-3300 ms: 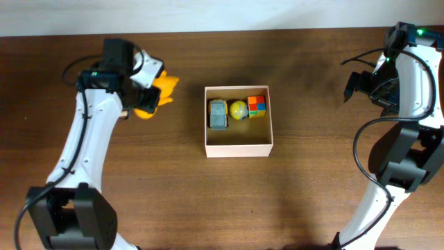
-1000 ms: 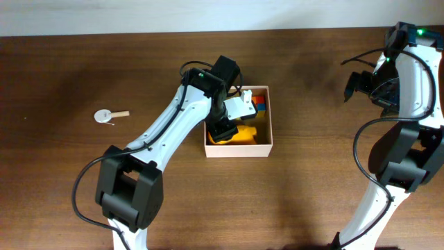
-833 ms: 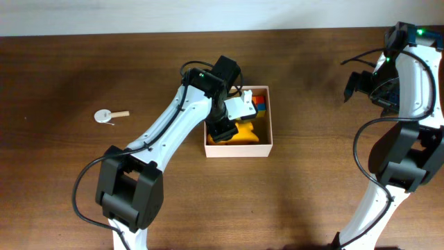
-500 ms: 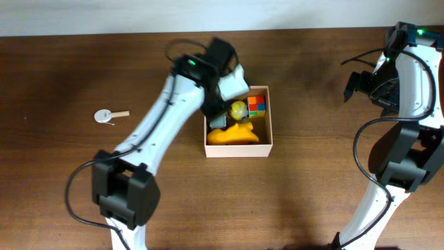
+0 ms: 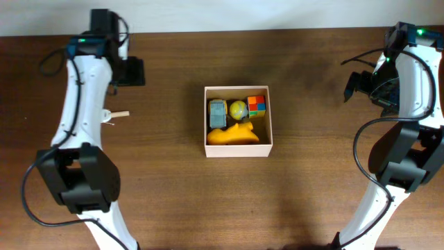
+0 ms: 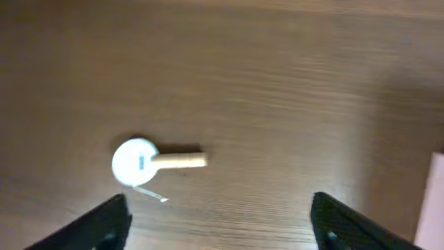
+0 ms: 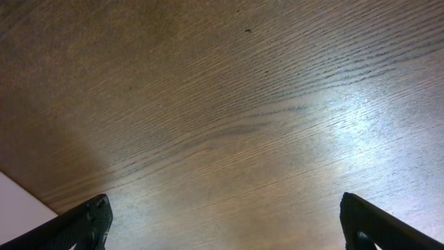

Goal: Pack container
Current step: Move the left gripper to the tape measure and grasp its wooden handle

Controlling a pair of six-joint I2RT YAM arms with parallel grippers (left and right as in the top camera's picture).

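Table [image 5: 312, 194]: dark brown wood, grain running left to right, under everything in the overhead view.
Left arm [image 5: 80, 104]: white, reaching along the left side up to the far edge of the table.
Right arm [image 5: 416, 76]: white, standing at the far right edge, well apart from the box.
Left gripper [image 6: 220, 226]: fingers spread wide apart, with only wood between them; it hangs over the far left of the table, well apart from the box.
Right gripper [image 7: 225, 226]: fingers spread wide apart over bare wood.
Container [image 5: 238, 151]: mid-table between the two arms, open side up, tan floor, thin white walls. It is close to square, so no long axis can be told; its walls run parallel to the table edges.
Yellow toy [image 5: 232, 135]: inside, along the near wall, long axis left to right.
Grey toy car [image 5: 218, 113]: far left corner of the box, long axis far to near.
Coloured cube [image 5: 257, 105]: far right corner of the box.
Yellow ball [image 5: 238, 110]: between car and cube, just beside both.
White disc on a short wooden stick [image 6: 154, 161]: flat on the table near the left arm, stick pointing toward the box.
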